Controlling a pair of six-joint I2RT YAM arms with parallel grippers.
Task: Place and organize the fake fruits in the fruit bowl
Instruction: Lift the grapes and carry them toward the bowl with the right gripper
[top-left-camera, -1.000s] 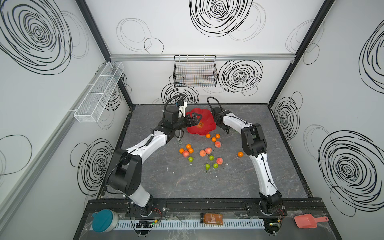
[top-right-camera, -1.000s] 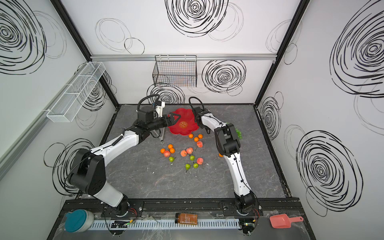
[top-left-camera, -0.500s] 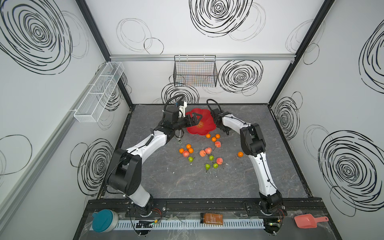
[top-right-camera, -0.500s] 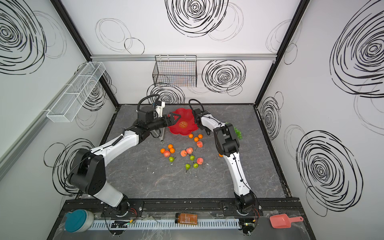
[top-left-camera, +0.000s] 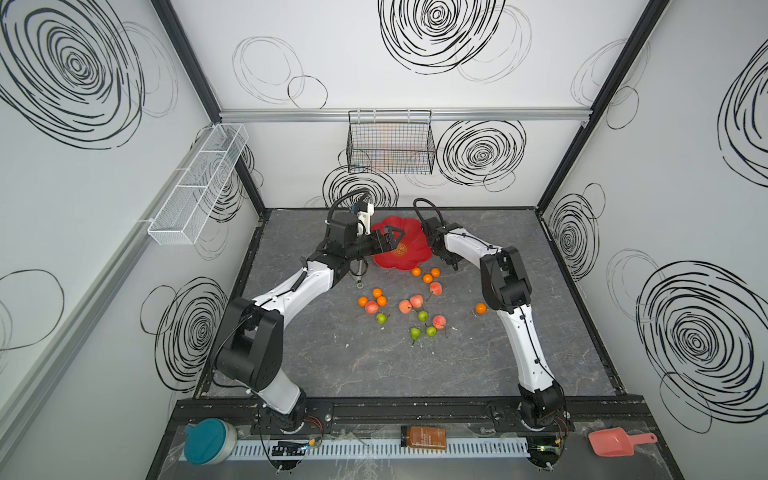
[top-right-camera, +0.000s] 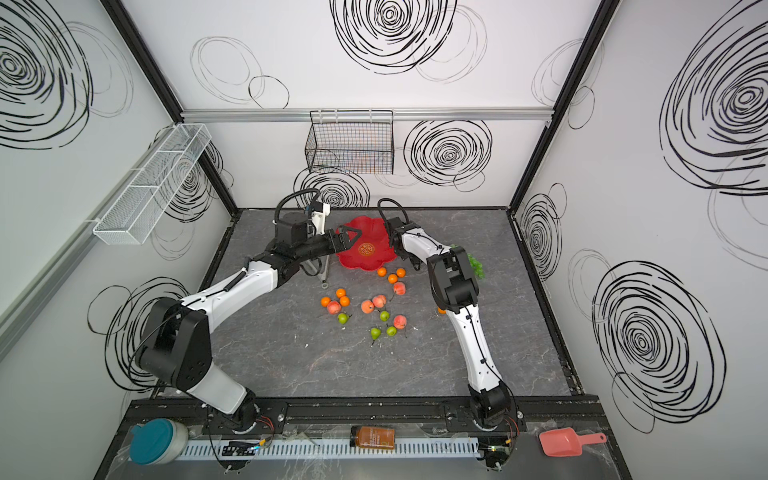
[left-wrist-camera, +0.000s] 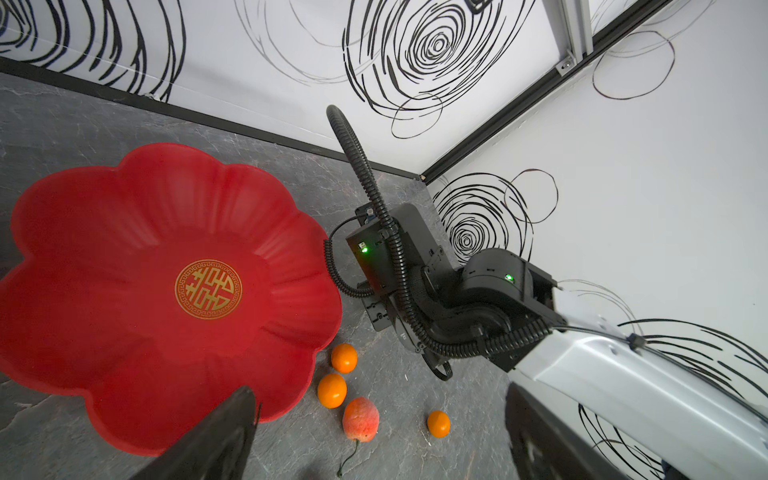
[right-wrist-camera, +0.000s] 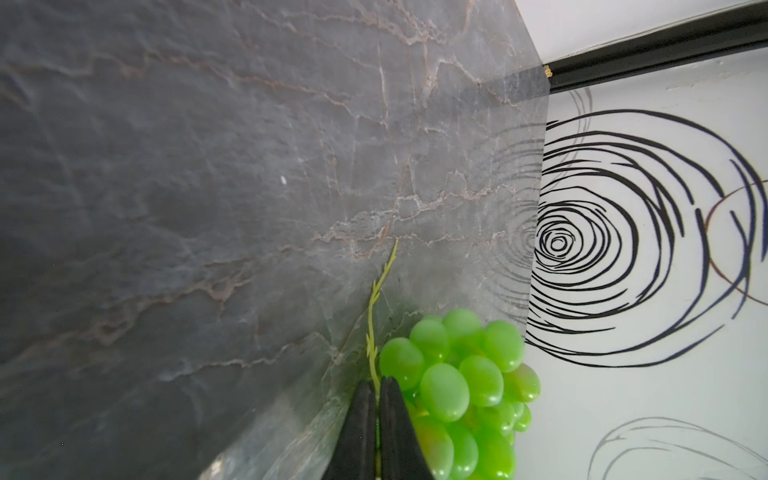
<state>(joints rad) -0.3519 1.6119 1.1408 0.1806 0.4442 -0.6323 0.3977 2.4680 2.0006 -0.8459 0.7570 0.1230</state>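
Grapes (top-right-camera: 477, 268) half behind right arm (top-right-camera: 453, 286), stem (right-wrist-camera: 374, 316) between tight fingers (right-wrist-camera: 360, 428)

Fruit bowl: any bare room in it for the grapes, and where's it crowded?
The fruit bowl is bare all round its gold mark; only the open left gripper hangs over its left side. Crowded: tangerines and a peach by its near rim. The right gripper pinches the grape bunch by its stem.

walls (top-left-camera: 457, 95): white, black swirls | floor (top-left-camera: 374, 365): grey marble | wire basket (top-left-camera: 390, 147): hung at rear
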